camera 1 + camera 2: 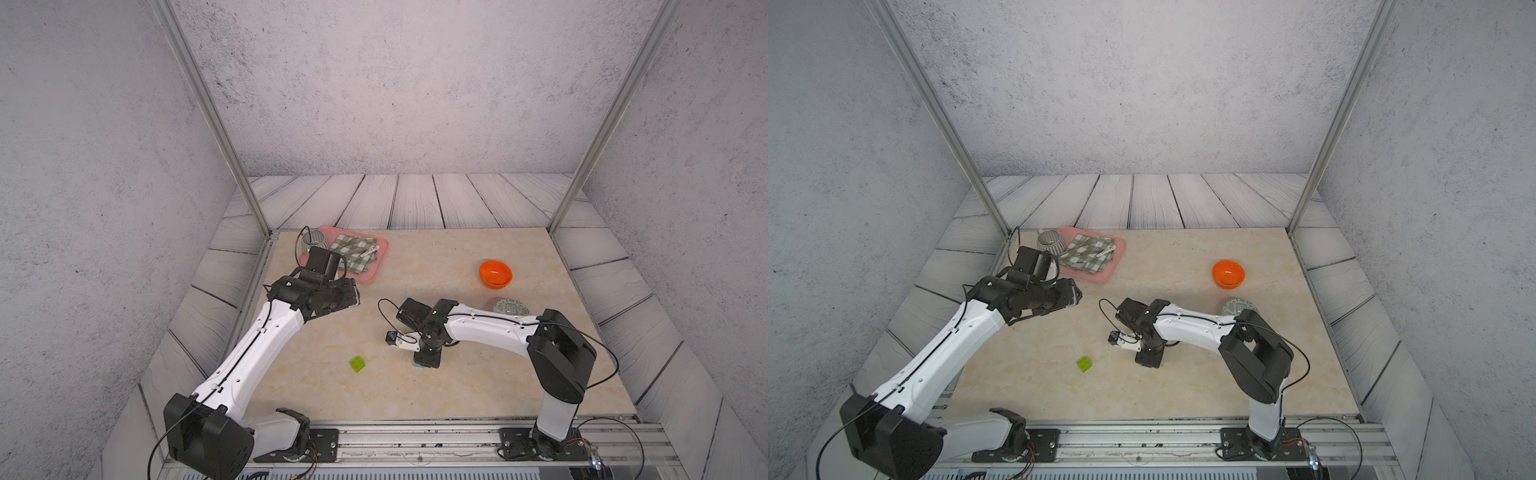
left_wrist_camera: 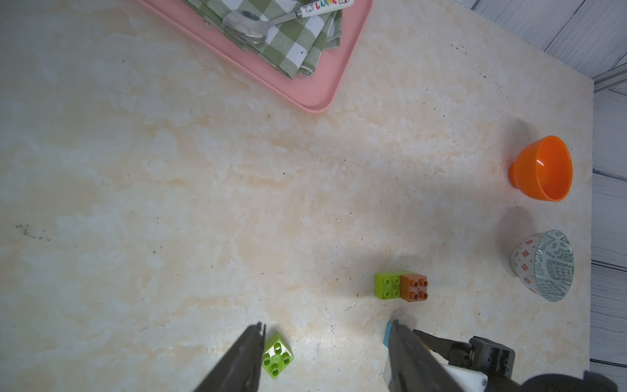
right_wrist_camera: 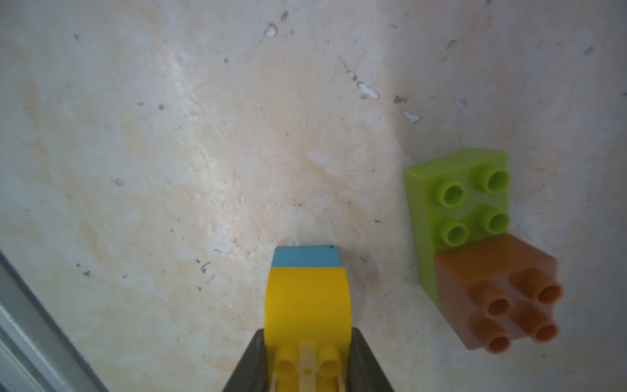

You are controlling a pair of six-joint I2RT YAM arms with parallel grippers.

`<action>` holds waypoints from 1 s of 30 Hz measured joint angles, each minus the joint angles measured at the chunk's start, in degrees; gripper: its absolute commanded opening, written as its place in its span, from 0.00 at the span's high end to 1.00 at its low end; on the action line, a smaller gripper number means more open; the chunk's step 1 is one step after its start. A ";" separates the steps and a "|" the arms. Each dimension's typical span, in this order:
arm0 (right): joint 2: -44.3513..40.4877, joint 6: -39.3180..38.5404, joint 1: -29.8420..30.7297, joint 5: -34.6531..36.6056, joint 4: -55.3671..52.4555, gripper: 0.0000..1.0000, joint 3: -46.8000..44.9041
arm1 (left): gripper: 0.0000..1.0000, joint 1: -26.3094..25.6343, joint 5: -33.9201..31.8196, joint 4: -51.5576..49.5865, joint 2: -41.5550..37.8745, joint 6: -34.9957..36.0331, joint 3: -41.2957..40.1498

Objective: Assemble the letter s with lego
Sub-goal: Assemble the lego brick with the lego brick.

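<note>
In the right wrist view my right gripper (image 3: 307,339) is shut on a yellow brick (image 3: 307,302), which has a blue brick (image 3: 306,257) joined under it, close above the table. Beside them lies a long lime-green brick (image 3: 456,190) with a brown brick (image 3: 502,292) stuck on one end. In the left wrist view my left gripper (image 2: 325,339) is open above the table, and a small lime-green brick (image 2: 277,354) lies on the table close beside one finger. That small green brick (image 1: 357,364) (image 1: 1084,364) shows in both top views, left of the right gripper (image 1: 426,361).
A pink tray (image 1: 376,266) at the back left carries a checked cloth (image 1: 353,253), a spoon and a striped cup (image 1: 312,241). An orange bowl (image 1: 495,274) and a patterned bowl (image 1: 512,307) stand at the right. Metal posts frame the table's back corners.
</note>
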 measured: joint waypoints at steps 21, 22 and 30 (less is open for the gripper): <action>-0.74 -0.55 -0.94 -1.44 0.79 1.00 -1.03 | 0.37 0.00 0.26 0.00 0.00 0.00 0.00; -0.68 -0.39 -0.94 -1.44 0.66 1.00 -0.96 | 0.37 0.00 0.39 0.00 0.00 0.00 0.00; 0.81 2.34 -0.94 -1.40 -1.29 1.00 0.61 | 0.37 0.00 0.44 -0.02 -0.24 0.00 0.00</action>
